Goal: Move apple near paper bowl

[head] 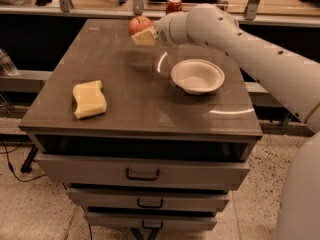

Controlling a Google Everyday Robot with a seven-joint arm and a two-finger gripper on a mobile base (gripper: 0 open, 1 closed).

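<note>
The red-orange apple (pixel 140 23) is held in my gripper (pixel 141 32) above the far middle of the dark table top (pixel 135 109). One cream finger (pixel 145 37) shows under the apple; the other is hidden behind it. The gripper is shut on the apple. The white paper bowl (pixel 197 76) sits upright and empty on the right half of the table, to the right of and nearer than the apple, a short gap away. My white arm reaches in from the right, passing above the bowl's far side.
A yellow sponge (pixel 90 99) lies on the left front of the table. A red soda can (pixel 174 4) stands on the counter behind the table. Drawers (pixel 142 173) are below the table top. A railing runs along the back.
</note>
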